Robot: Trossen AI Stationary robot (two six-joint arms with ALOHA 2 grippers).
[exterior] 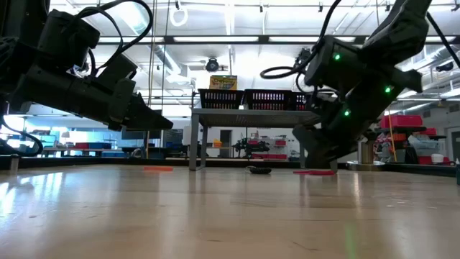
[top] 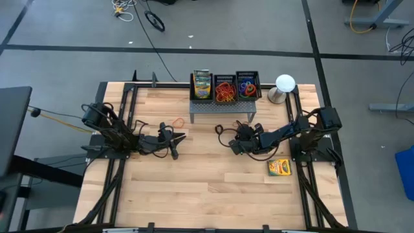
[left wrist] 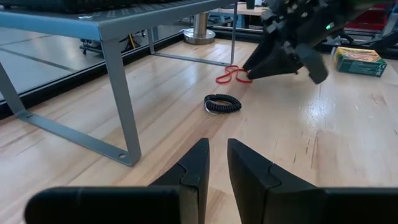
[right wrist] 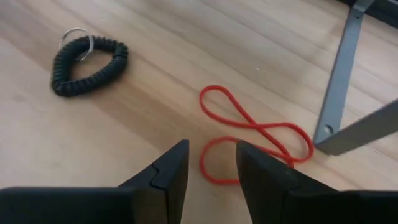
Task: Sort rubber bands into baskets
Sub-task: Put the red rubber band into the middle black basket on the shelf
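High view: the right gripper (top: 237, 145) sits low near the stand's (top: 223, 107) right leg; three mesh baskets (top: 225, 88) wait at twelve o'clock, two holding coloured bands, one a crayon box.

Low view: the red rubber band (exterior: 314, 172) lies flat on smooth wood under the fingertips.

Left wrist view: the left gripper (left wrist: 217, 163) waits, fingers slightly parted, empty; a black coiled keyring loop (left wrist: 222, 102) lies ahead.

Right wrist view: jaws apart, astride one lobe of the figure-eight band (right wrist: 249, 132). Thin and flat, it may slip free, or the fingers could scrape wood.
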